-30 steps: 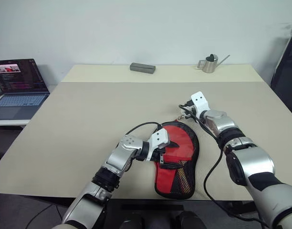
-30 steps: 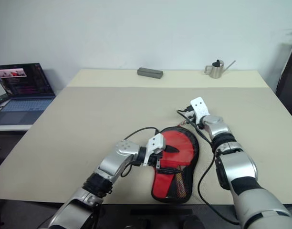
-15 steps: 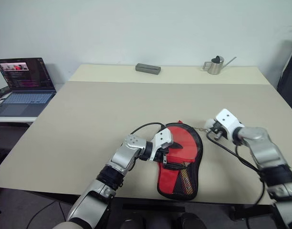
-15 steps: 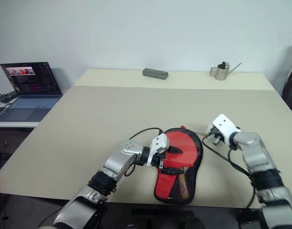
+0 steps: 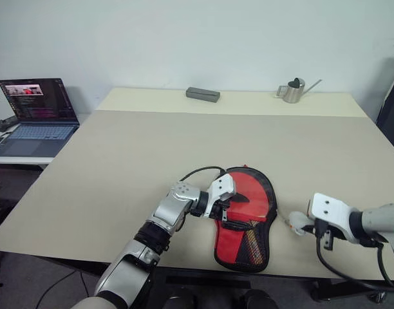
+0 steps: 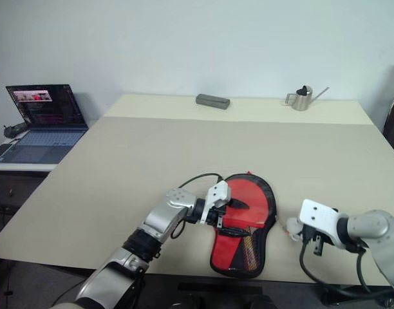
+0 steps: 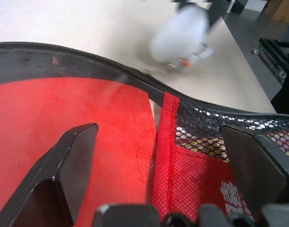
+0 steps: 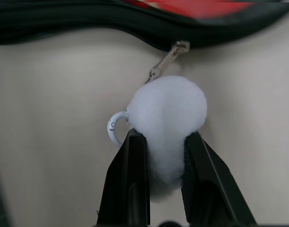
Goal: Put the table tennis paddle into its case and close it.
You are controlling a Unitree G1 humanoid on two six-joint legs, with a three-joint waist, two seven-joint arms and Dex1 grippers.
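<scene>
Table (image 5: 120,161): beige, wide, against a white wall.
Laptop (image 5: 31,116): open with its screen lit, on a lower surface beside the table.
Grey box (image 5: 203,94): flat, near the far edge.
Watering can (image 5: 292,89): small, metal, far edge.

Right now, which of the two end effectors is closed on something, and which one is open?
The right end effector is closed on the white pom-pom of the case. The left end effector stands open over the red paddle.
</scene>
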